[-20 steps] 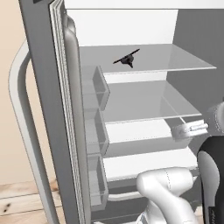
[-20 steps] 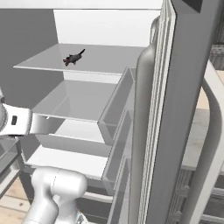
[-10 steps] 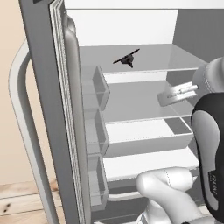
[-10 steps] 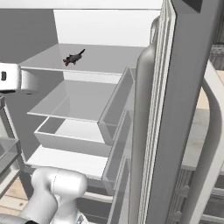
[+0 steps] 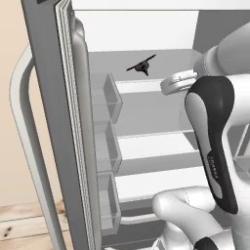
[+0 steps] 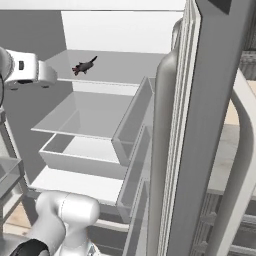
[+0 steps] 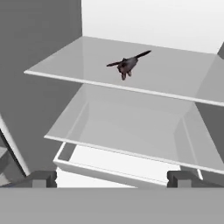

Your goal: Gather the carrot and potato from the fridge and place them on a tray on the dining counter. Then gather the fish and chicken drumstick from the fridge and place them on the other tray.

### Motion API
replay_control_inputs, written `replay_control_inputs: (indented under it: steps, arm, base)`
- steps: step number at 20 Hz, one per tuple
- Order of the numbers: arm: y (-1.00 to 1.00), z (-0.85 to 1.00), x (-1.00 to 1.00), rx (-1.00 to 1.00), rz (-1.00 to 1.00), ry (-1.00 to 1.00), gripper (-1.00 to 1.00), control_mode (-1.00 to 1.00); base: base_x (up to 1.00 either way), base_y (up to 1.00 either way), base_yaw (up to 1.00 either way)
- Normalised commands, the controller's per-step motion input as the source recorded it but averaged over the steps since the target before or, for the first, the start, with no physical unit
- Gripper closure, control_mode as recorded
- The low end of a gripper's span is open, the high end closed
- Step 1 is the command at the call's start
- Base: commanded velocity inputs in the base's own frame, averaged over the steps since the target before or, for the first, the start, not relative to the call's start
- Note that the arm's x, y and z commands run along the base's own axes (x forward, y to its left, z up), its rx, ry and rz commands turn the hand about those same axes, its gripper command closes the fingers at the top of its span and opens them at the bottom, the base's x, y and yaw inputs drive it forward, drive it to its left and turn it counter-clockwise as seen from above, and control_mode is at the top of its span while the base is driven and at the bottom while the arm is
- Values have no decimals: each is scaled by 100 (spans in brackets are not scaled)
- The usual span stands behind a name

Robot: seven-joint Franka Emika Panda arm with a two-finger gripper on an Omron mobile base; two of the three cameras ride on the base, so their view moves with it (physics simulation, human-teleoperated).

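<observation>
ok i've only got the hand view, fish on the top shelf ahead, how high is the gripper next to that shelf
Observer: In the left base view the gripper is about level with that shelf. It is out in front of the edge and apart from the fish.
Operator: is the door in the way
Observer: No. The door stands wide open off to the side, with its bins facing the shelves.
Operator: and the arm
Observer: The arm rises in front of the lower shelves, outside the fridge.
</observation>
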Motion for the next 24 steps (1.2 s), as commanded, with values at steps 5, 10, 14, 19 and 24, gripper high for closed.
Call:
replay_control_inputs:
  steps: [5,10,14,19,24]
  arm:
    - [5,4,81,1,-1,0,-100,-100]
    - [16,0,79,0,-6,1,-100,-100]
    - [5,0,78,0,-7,1,-100,-100]
    - [-10,-1,67,0,-3,5,-100,-100]
    - [0,-9,61,0,-3,5,-100,-100]
  base:
    - [0,0,0]
    - [0,0,0]
    - [0,0,0]
    - [0,0,0]
    - [0,0,0]
